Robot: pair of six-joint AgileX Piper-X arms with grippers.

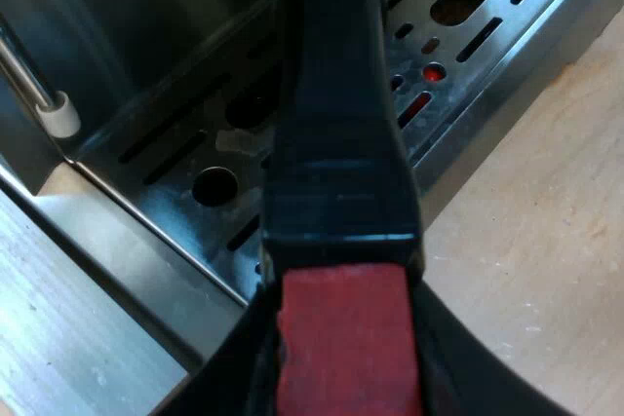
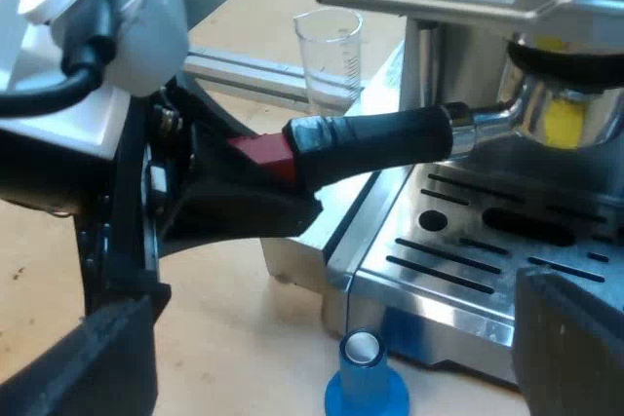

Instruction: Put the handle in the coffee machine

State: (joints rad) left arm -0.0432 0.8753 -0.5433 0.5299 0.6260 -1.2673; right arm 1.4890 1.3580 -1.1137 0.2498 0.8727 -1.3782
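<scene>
The left gripper [image 1: 341, 348] clamps the red end of the dark-handled metal holder [image 2: 390, 138]. Its basket sits under the brew head of the steel espresso machine [image 2: 458, 270], handle toward nine o'clock. The right gripper [image 2: 331, 299] stands apart.

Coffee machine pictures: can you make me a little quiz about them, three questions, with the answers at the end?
1. True or false: the measuring glass is lying on its side.
2. Pick one: what colour is the tamper standing by the espresso machine front? A green, B blue, C yellow.
3. Fill the gap: the left gripper grips the holder at the ___ end of its handle.

Key
1. False: it stands upright.
2. B.
3. Red.
</scene>
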